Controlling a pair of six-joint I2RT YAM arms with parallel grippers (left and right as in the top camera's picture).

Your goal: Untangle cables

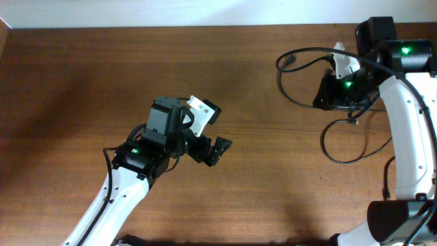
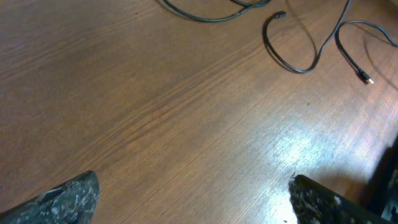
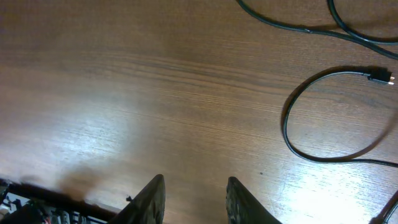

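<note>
- Left gripper (image 2: 193,184) is seen spread wide and empty; the cables (image 2: 297,71) are laid well apart from it.
- Right gripper (image 3: 196,182) is seen slightly parted, empty; cables near, untouched.

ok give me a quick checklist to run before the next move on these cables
1. Empty left gripper, wide open: ok.
2. Empty right gripper, fingers apart: ok.
3. A cable between either gripper's fingers: not ok; both wrist views show only bare table there.
4. The metal-tipped plug lying free on the wood: ok.
5. The cable loop beside the right gripper partly raised off the table, with nothing on it: ok.
6. All cables clear of each other: cannot tell; the right arm covers part of them in the overhead view.
</note>
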